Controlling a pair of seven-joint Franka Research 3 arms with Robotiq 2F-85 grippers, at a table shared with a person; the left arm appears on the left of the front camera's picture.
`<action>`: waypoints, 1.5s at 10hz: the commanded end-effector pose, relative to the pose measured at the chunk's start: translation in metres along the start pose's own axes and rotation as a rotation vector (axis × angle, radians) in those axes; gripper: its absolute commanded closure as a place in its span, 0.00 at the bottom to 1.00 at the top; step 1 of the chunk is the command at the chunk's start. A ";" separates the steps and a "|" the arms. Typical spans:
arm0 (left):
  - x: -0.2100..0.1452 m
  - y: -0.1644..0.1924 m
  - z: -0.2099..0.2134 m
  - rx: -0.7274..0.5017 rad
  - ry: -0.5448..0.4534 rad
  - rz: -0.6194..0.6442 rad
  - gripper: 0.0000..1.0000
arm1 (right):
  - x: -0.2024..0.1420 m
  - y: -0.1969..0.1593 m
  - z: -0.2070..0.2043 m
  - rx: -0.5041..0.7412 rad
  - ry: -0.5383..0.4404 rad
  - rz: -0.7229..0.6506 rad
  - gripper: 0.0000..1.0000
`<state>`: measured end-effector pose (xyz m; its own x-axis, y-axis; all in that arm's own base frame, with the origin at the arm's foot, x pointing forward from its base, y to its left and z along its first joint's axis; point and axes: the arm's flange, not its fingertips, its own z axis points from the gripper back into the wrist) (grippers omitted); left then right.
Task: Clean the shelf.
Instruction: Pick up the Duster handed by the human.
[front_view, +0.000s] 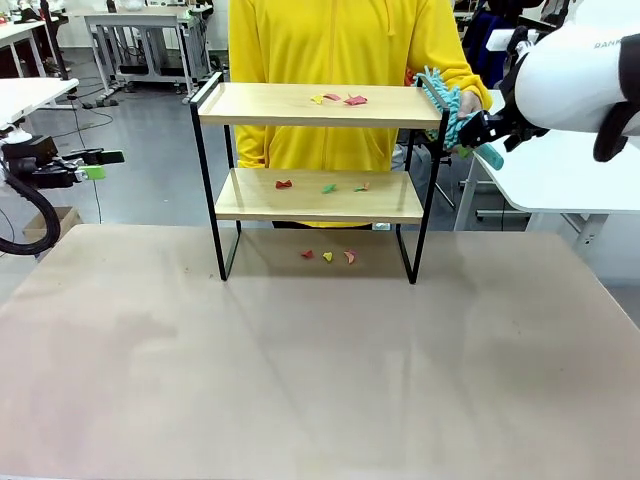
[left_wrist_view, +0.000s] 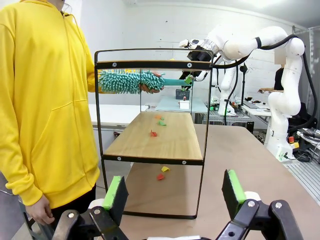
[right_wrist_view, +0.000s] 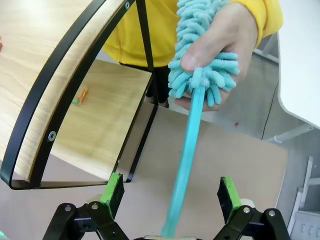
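Observation:
The shelf (front_view: 320, 105), two light wooden boards in a black frame, stands at the table's far middle. Small red, yellow and green scraps (front_view: 338, 99) lie on its top board, more on the lower board (front_view: 325, 187) and on the table under it. A person in a yellow hoodie holds a teal fluffy duster (front_view: 445, 105) by its head at the shelf's right end. My right gripper (right_wrist_view: 171, 192) is open, and the duster's handle (right_wrist_view: 186, 160) runs between its fingers without being clamped. My left gripper (left_wrist_view: 174, 195) is open and empty, far left of the shelf (left_wrist_view: 150, 140).
The person's hand (right_wrist_view: 220, 45) wraps the duster head just beyond my right gripper's fingers. The beige table (front_view: 320, 370) stretches wide in front of the shelf. White tables stand at the left and right sides.

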<state>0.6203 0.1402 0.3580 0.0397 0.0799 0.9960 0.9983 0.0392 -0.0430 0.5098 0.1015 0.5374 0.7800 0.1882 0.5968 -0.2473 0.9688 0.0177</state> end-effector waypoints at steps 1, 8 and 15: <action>0.002 0.000 0.001 -0.005 0.001 -0.007 0.00 | 0.009 0.004 0.003 -0.034 0.020 -0.026 0.00; 0.002 0.000 0.001 -0.005 0.001 -0.007 0.00 | 0.009 0.001 0.005 -0.092 0.047 -0.052 1.00; 0.002 0.000 0.001 -0.005 0.001 -0.007 0.00 | 0.004 -0.008 0.005 -0.074 0.066 -0.071 0.89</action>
<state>0.6203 0.1402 0.3580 0.0397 0.0799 0.9960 0.9983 0.0392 -0.0430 0.5120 0.0935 0.5427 0.8344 0.1138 0.5392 -0.1360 0.9907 0.0013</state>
